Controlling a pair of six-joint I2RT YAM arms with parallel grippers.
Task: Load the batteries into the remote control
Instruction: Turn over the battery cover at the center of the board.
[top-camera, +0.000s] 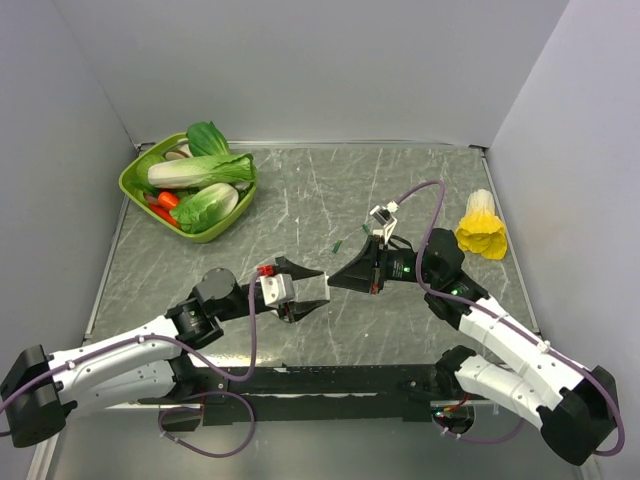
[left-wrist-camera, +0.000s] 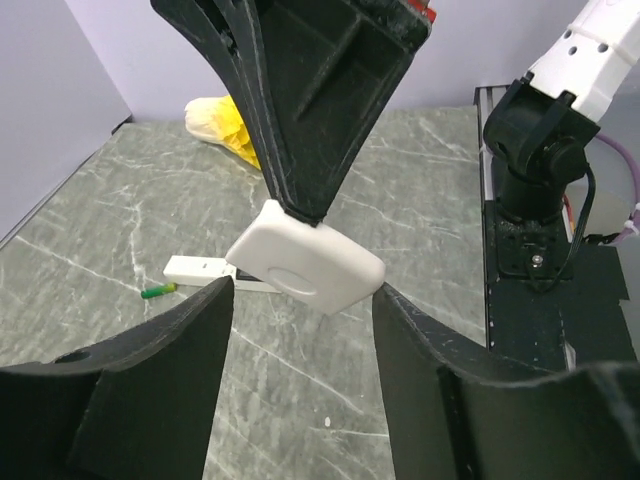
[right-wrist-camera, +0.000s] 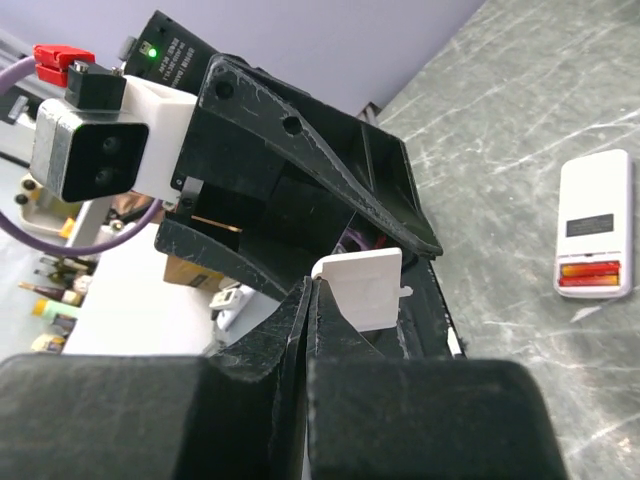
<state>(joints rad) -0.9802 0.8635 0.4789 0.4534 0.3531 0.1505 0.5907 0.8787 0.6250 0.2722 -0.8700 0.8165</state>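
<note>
End effector on right clamping white cover, left end effector spread wide

left arm low, reaching inward | left pincer spread wide | right arm elbow bent, reaching inward | right pincer pinched on white cover, tip facing left pincer

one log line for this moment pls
right gripper: shut on white cover | left gripper: open, flanking cover | remote: on table, batteries in slot | phase: likely cover handover
</note>
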